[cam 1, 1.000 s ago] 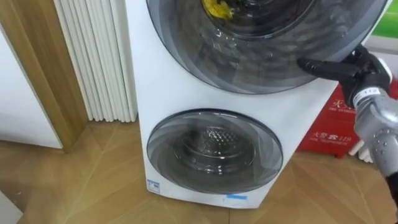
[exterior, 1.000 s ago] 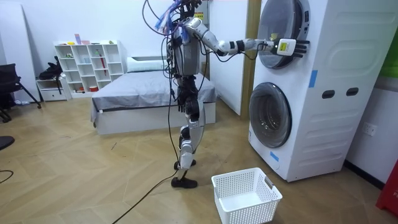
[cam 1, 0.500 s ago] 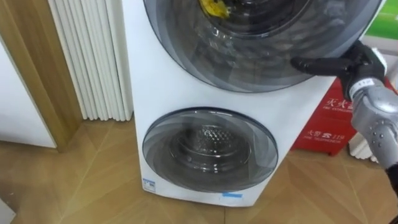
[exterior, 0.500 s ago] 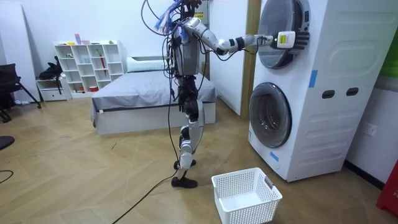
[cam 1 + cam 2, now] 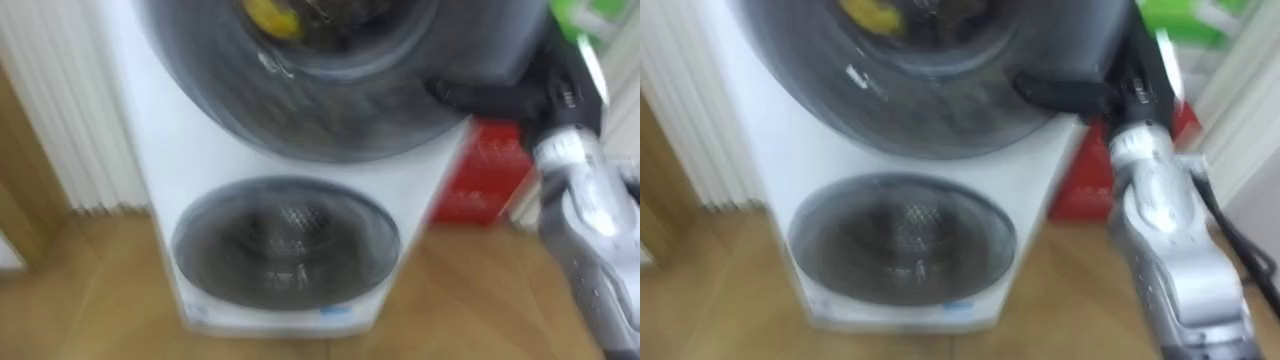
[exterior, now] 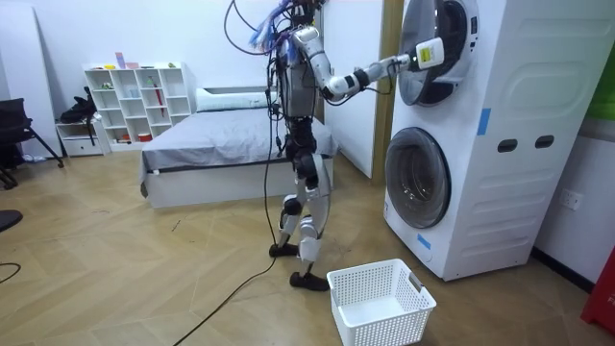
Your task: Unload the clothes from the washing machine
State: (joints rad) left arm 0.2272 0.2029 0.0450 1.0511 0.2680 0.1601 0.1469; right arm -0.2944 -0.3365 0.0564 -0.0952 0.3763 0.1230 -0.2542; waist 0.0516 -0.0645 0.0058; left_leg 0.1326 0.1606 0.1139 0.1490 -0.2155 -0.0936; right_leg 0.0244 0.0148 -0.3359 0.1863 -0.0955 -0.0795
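The right robot hand (image 5: pixel 545 95) was held at the right rim of the washer's (image 6: pixel 500 144) upper door (image 5: pixel 330 90). Its fingers (image 5: pixel 470 97) were stretched out straight and released, laid across the door's lower right edge. Nothing was grasped. It could not be told whether the fingertips were hooked behind the rim.

The clothes were seen through the door glass as a yellow cloth (image 5: pixel 270 15), up and to the left of the robot hand, inside the upper drum. The lower door (image 5: pixel 285 245) was shut, below and to the left of the robot hand. A red box (image 5: pixel 480 175) was seen on the floor just below the robot hand, beside the washer.

In the room view the robot was seen standing on the wooden floor before the washer, with the right arm raised to the upper door. A white basket (image 6: pixel 380 303) was set on the floor by its feet, well below the robot hand. A bed (image 6: pixel 221 144) was seen behind the robot.
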